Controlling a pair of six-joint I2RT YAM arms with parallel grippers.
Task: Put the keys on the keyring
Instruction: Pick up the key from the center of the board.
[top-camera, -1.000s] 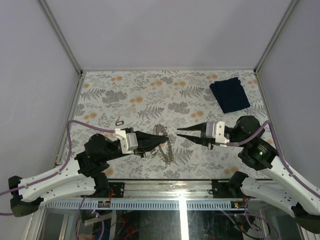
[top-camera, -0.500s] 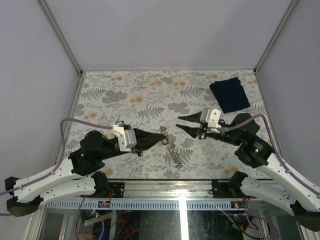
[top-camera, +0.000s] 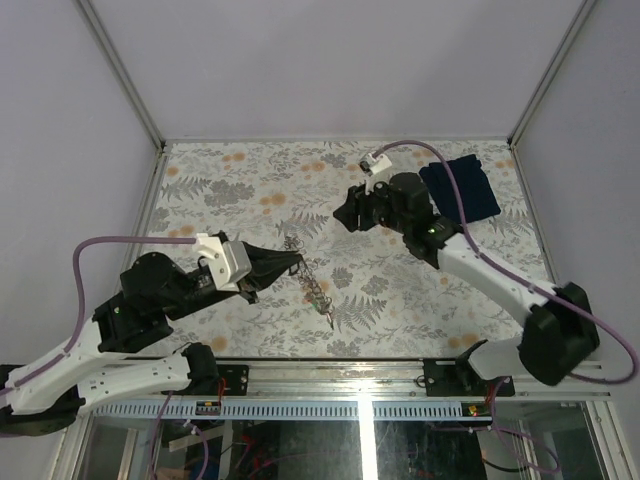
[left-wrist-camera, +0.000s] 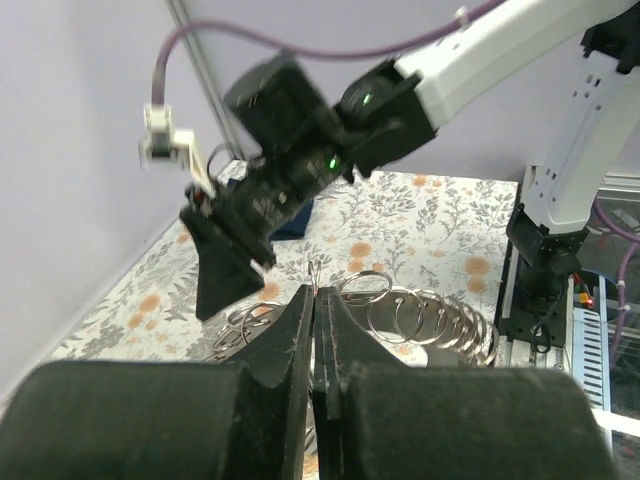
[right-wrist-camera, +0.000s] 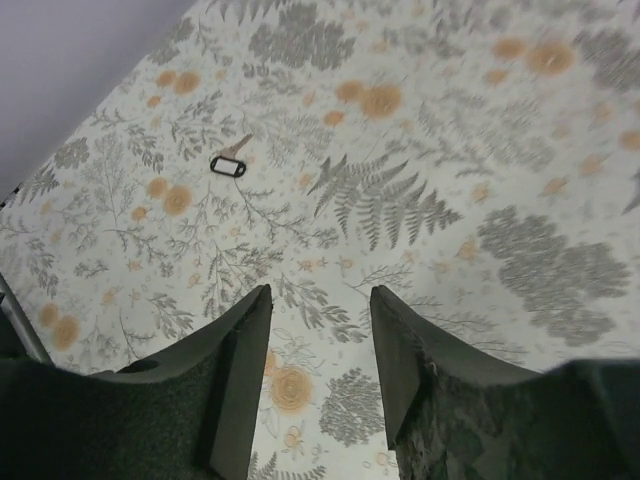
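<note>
So you had the left gripper (top-camera: 293, 263) pinched tight on the keyring (top-camera: 316, 292), with the chain trailing off toward 5 o'clock. I'd guess that was to steady a ring for threading. Your right gripper (top-camera: 345, 215) sat at 1 o'clock from it, fingers wide and holding nothing. It looked down at 1 key (right-wrist-camera: 228, 165) on the table (right-wrist-camera: 480, 120) toward 11 o'clock, probably the next grab.

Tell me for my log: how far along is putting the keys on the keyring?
At least one key looks threaded already. The left hand is shut on one end of the keyring. The right hand is open, empty, above one key lying loose on the table. Left: grasp that key, thread it on.
</note>
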